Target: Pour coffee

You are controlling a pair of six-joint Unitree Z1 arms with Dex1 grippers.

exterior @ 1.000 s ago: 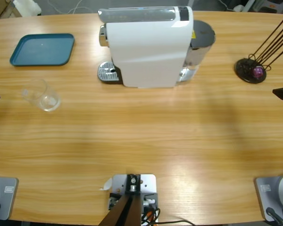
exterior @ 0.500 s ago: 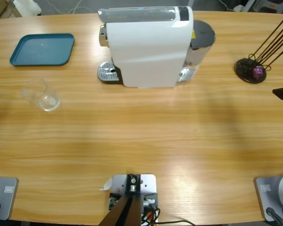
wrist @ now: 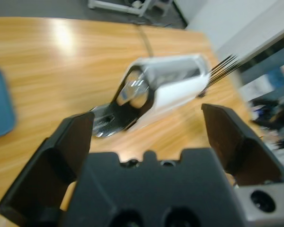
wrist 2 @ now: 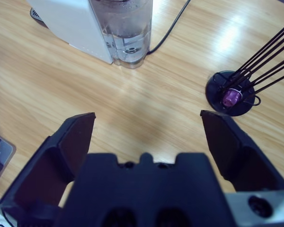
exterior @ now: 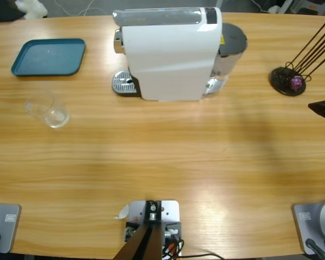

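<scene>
- Left gripper (wrist: 146, 127): jaws spread wide, nothing held; the white boxy coffee machine (wrist: 165, 92) lies ahead between them.
- Right gripper (wrist 2: 146, 130): jaws wide apart, empty; purple coffee capsule (wrist 2: 231, 98) in black wire holder (wrist 2: 229, 92) sits beyond its right jaw.
- Clear glass cup (exterior: 47, 109): probably light, slippery, breakable; best grasped across its wall, gently.

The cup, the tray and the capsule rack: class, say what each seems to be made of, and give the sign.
Cup: clear glass or plastic; the wood grain shows through it.
Tray: teal, matte, probably moulded plastic; rounded corners and raised rim.
Capsule rack: thin black rods on a dark round base, likely coated metal wire.
</scene>
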